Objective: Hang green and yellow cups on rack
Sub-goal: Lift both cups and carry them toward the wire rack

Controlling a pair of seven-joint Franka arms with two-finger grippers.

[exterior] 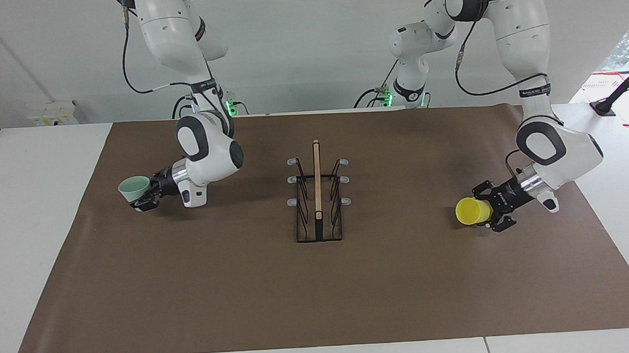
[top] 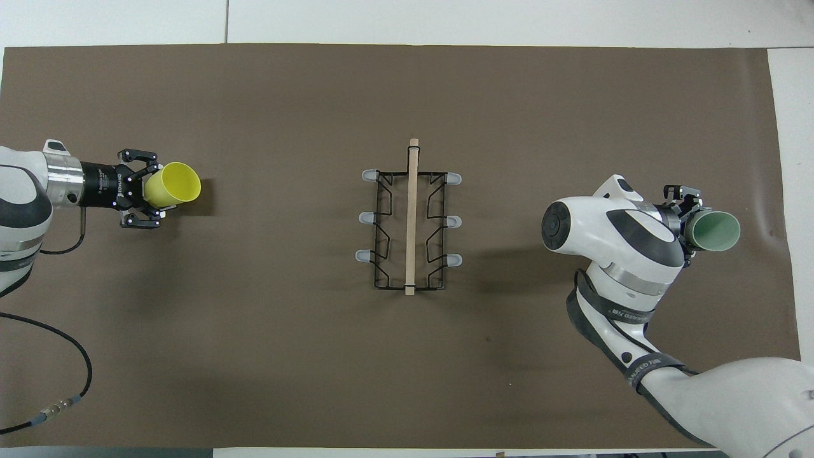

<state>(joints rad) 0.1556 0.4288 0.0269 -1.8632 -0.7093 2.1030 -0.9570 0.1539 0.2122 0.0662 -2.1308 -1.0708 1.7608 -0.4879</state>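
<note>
**A cup in each of my hands, rack between**

My left fingers (exterior: 490,209) grip the yellow cup (exterior: 472,211), which is tilted with its mouth turned away from my wrist. My right fingers (exterior: 144,199) clasp the green cup (exterior: 134,188), mouth tilted upward. The rack (exterior: 318,200) stands on the brown surface (exterior: 192,288) midway between them, its prongs bare.

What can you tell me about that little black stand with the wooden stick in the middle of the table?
The rack is a small black wire stand on a rectangular base, topped by a light wooden bar running away from the robots. Six grey-tipped prongs stick out, three per side, all bare. It stands upright on the brown mat, midway between the two arms. Nothing touches it; both cups are well away from it.
</note>
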